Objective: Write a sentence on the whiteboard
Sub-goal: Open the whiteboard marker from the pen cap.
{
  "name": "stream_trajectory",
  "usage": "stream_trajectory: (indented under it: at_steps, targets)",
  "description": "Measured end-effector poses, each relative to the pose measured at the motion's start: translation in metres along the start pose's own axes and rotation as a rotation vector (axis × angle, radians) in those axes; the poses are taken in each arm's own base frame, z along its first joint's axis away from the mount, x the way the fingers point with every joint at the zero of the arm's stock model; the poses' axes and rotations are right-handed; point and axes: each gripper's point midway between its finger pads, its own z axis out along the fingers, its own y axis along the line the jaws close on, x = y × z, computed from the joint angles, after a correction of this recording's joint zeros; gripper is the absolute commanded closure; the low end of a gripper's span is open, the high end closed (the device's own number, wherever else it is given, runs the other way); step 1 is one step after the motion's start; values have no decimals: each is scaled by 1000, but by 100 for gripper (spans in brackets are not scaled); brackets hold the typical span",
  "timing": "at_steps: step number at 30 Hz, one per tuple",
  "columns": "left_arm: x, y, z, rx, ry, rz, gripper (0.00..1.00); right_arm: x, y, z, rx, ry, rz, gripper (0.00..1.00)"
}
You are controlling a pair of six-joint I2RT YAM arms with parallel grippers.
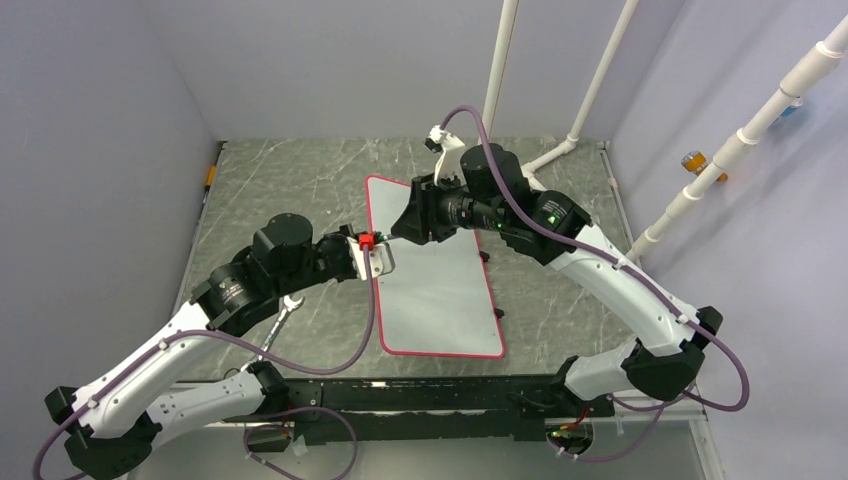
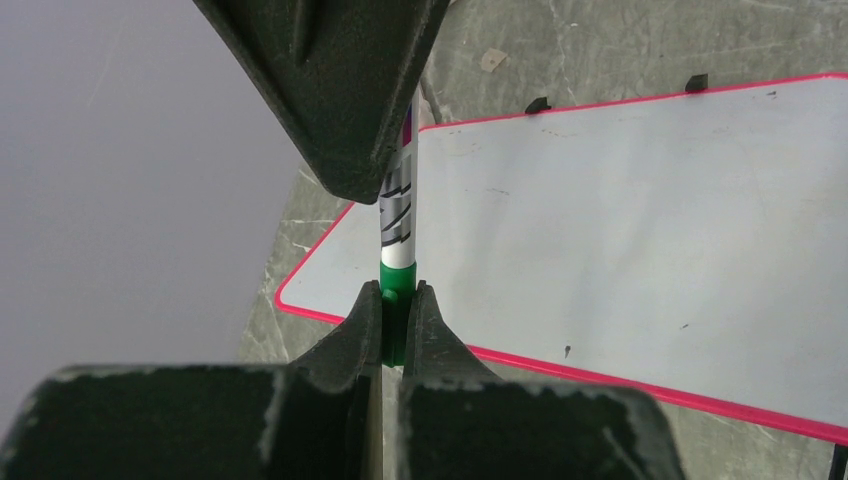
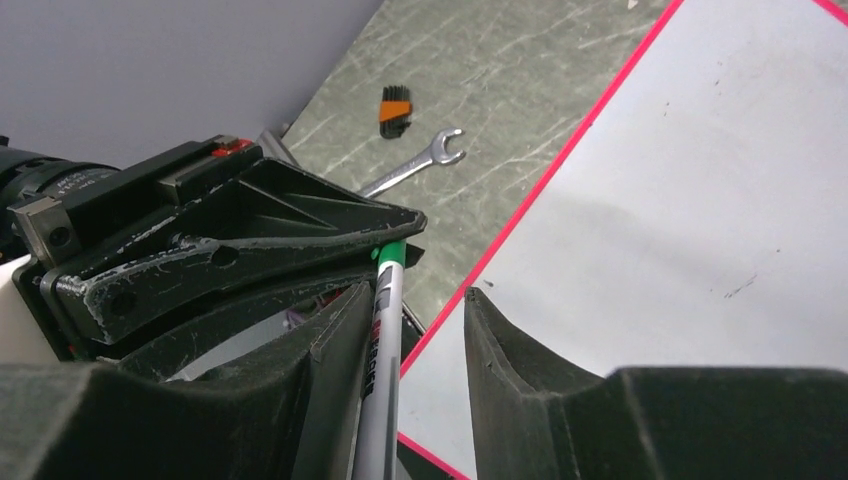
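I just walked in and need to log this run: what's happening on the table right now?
Two robot arms meet over one edge of the large white board with a thin red rim, which carries no writing yet. The left end effector is shut on the green end of a white-barrelled marker. The right end effector straddles the barrel, jaws apart, the barrel against one finger only. Probably they are readying the marker, perhaps uncapping it.

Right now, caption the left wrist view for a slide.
Left gripper pinches green end of striped marker; flat red-rimmed whiteboard lies blank beyond.
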Motion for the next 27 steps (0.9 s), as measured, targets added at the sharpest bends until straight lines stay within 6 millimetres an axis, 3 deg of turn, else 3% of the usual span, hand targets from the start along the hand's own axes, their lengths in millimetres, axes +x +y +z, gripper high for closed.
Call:
stream_trajectory:
  at_steps: [9, 18, 27]
  targets:
    - [11, 1, 0, -26, 21, 40, 100, 12, 3, -2, -20, 72, -17, 58]
    - [7, 9, 1, -64, 10, 50, 100, 16, 4, 3, -38, 95, -16, 58]
    - [15, 8, 3, -71, 31, 57, 100, 23, 2, 15, -41, 132, -8, 58]
